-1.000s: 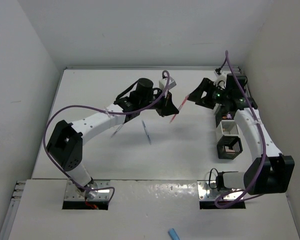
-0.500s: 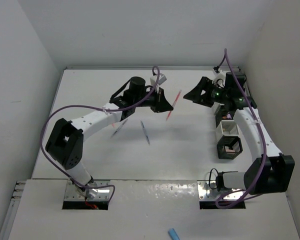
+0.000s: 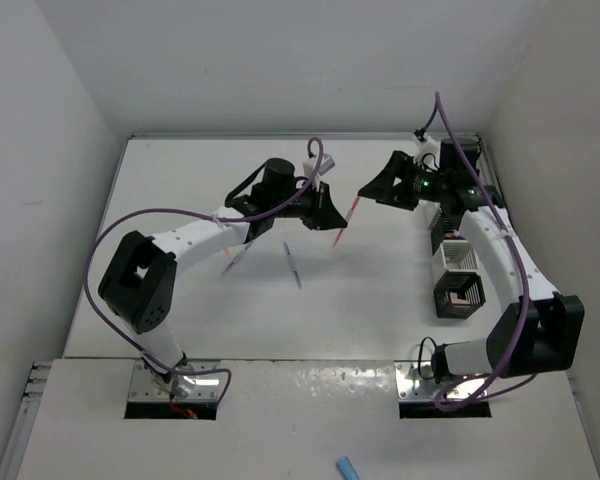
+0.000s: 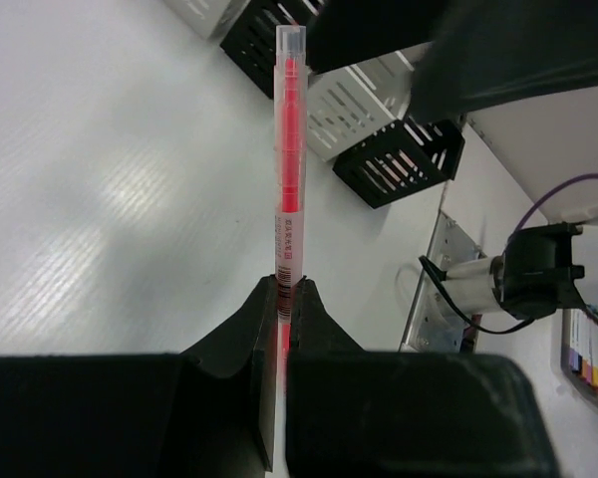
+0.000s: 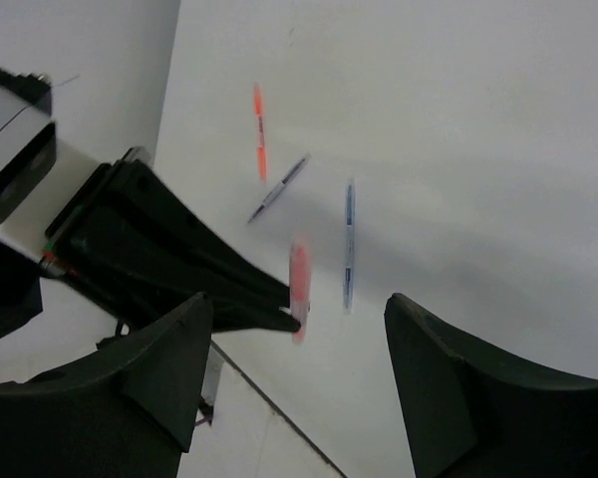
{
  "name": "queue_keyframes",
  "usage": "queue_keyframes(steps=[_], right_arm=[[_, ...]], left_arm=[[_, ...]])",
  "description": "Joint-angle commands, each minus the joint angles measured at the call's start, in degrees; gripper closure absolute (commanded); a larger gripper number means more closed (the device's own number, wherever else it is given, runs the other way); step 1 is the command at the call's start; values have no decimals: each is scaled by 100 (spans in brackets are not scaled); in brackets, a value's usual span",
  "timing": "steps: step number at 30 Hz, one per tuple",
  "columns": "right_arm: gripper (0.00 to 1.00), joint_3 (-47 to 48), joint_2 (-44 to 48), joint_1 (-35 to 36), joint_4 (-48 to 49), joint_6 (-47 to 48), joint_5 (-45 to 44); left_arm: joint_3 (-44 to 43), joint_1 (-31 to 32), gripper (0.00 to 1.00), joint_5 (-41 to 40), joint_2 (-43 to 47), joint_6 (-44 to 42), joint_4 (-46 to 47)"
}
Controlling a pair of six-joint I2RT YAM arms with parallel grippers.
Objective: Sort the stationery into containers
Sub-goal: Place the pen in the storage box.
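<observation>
left gripper (image 4: pixel 287 289) pinches the pink pen (image 4: pixel 290 149), tip toward the wide-open right gripper (image 3: pixel 368 190); a blue pen (image 3: pixel 293 264) lies on the table nearby, mesh containers (image 3: pixel 442 296) beyond.

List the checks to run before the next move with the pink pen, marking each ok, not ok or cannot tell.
1. Left end effector shut on pink pen: ok.
2. Pen's free end sticks out far enough for a second grip: ok.
3. Right end effector open: ok.
4. Pen's free end inside that opening: cannot tell.
5. Black box upright, top open: ok.
</observation>
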State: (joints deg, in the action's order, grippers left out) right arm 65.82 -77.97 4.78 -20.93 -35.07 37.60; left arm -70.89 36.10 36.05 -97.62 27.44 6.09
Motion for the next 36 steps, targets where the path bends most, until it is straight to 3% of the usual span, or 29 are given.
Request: queue_keyframes(steps=[1,5,10,14,17,19,20,21,23,24,29,32,36], right_arm=[[31,247,-217,41,273,-149,63],[37,256,-332,41,449,-298,45],[65,238,-376,41,458,-308,54],[74,150,-333,58,414,-237,80],[94,141,-297,85,335,-79,63],[100,150,-280,111,265,35,-7],[100,159,-262,129,239,61,-25],[100,168,-245,111,186,140,-69],[100,264,-218,120,107,246,-183],[100,325,-218,120,-7,385,-253],[100,958,-253,-441,-131,843,-806],[100,1169,-262,-899,122,1263,-1666],[100,1082,-262,-1189,764,1897,-3036]], left_arm=[[-223,169,100,156,173,-90,253],[-311,336,100,165,156,-116,235],[-539,398,100,148,51,-107,200],[-645,398,100,183,-37,-99,165],[-715,416,100,192,-125,-64,138],[-733,416,99,183,-169,-46,156],[-750,416,93,148,-178,-55,112],[-751,407,69,130,-178,-72,95],[-803,363,33,-27,-161,-90,-80],[-821,346,2,-141,-134,-142,-203],[-628,-49,0,-740,207,-476,-600],[-522,-357,0,-1046,393,-871,-872],[-557,-507,0,-2134,604,-1574,-1319]])
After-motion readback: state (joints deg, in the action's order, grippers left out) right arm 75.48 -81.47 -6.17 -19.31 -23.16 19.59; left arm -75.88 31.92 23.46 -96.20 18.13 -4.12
